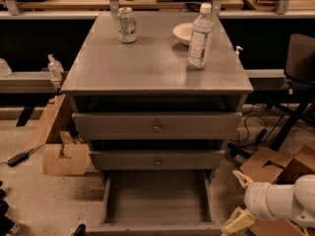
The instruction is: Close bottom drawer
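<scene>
**Bottom drawer standing open, gripper beside it at the right**

The grey wooden bottom drawer (156, 200), lowest and narrowest of the grey cabinet (147, 68), is pulled far out toward the viewer, so that its bare floor shows and its low front panel meets the lower frame edge. The wide top drawer (118, 126) and the mid-width drawer (123, 160) above it sit slightly forward. The cream-fingered gripper (239, 200) on its white arm (283, 200) hangs low, just right of the drawer's right wall and not touching it; its two fingers (242, 178) are spread apart and hold nothing. A drinks can (127, 24), a pale bowl (180, 32) and a clear plastic water bottle (200, 37) stand on the cabinet top.
</scene>
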